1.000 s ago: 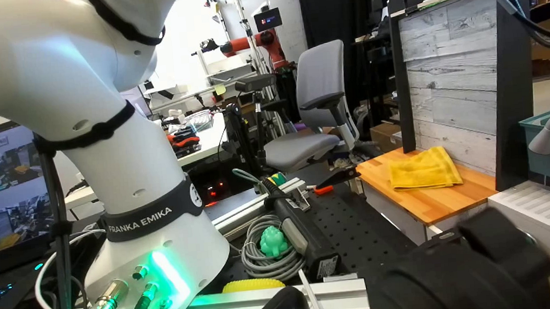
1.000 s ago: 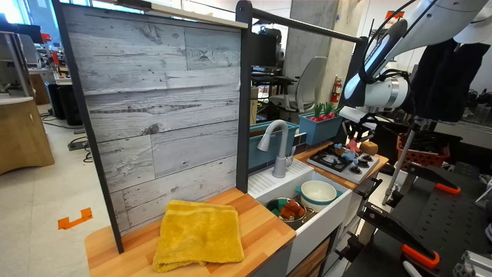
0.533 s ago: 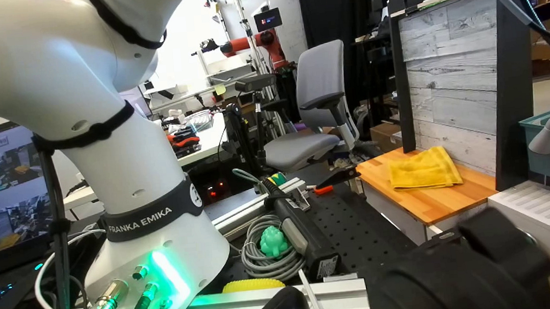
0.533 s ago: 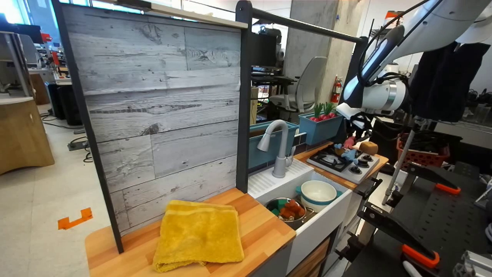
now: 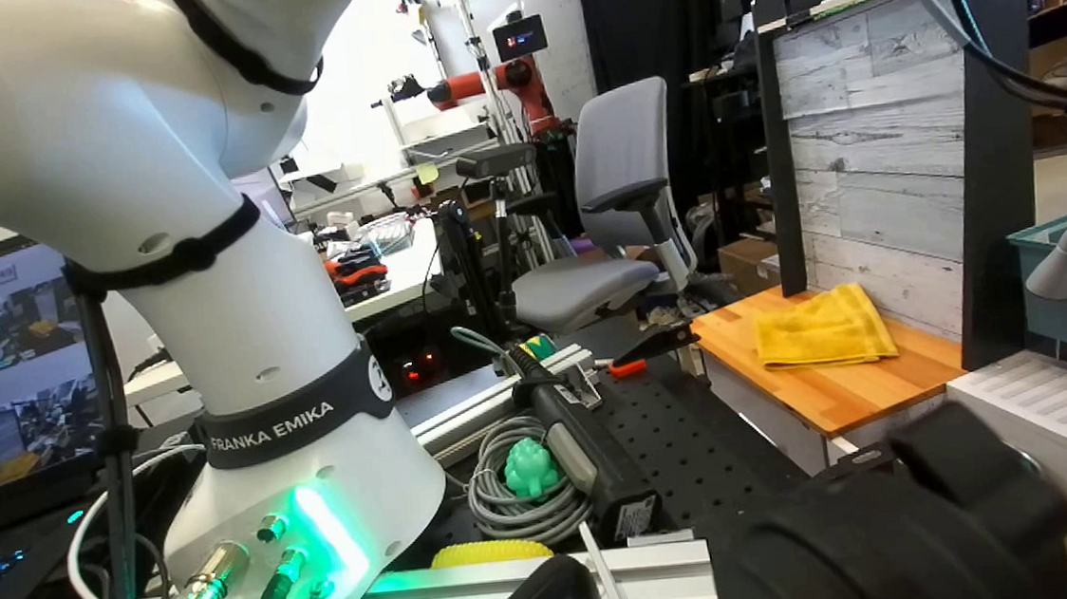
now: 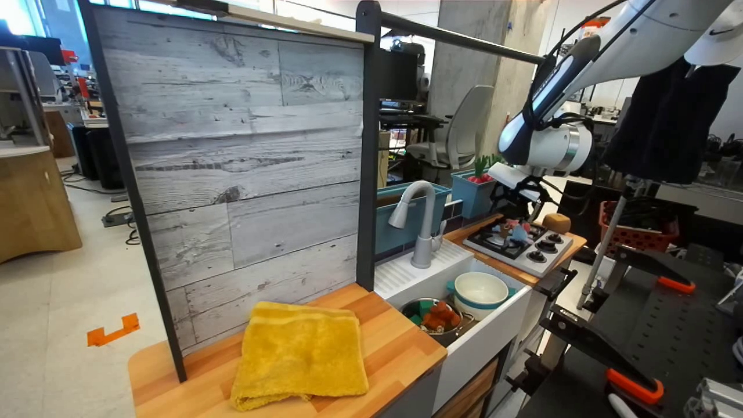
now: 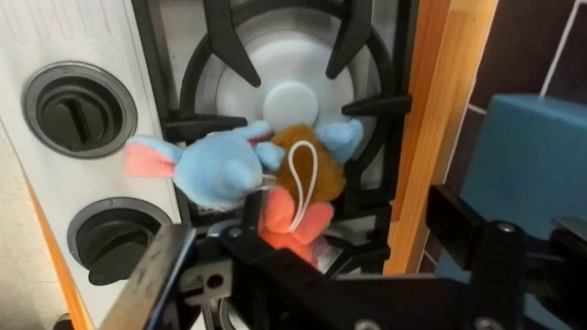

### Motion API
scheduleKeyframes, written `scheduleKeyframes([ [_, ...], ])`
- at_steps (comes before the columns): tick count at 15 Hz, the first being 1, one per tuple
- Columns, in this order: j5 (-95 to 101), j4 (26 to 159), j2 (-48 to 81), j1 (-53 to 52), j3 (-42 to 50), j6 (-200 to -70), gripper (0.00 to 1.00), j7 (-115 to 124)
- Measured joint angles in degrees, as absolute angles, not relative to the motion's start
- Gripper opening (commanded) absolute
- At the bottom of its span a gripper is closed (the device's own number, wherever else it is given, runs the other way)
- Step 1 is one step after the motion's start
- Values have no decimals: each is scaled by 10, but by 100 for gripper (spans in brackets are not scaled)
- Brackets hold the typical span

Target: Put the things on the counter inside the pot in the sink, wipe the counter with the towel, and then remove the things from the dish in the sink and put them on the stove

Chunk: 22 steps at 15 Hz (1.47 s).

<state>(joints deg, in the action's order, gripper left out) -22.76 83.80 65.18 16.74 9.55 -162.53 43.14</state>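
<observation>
Gripper [image 6: 514,210] and pink toy [image 6: 511,223] sit nearer the planter [image 6: 468,202] than a second ago in an exterior view; red and green pieces [image 6: 441,316] lie in the pot [image 6: 446,335]. In an exterior view the towel [image 5: 823,328] lies on the counter [image 5: 818,401]. In the wrist view the jaws stand apart, the pink toy on the stove [image 7: 289,68]; leaving, a finger [image 7: 251,213] could snag the cord [image 7: 299,214], pulling the toy off.

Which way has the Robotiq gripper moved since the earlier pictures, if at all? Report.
Yes: in an exterior view, the Robotiq gripper has moved picture-left, closer to the gray gooseneck faucet.
</observation>
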Motion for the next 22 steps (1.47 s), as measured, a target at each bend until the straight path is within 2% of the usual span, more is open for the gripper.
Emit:
scheduleKeyframes([
  [9, -182, 883, 591, 128, 69, -1570, 100, 234],
  [18, -150, 1003, 578, 86, -6, -1593, 100, 60],
  [22, -107, 997, 581, 73, 14, -1598, 100, 26],
])
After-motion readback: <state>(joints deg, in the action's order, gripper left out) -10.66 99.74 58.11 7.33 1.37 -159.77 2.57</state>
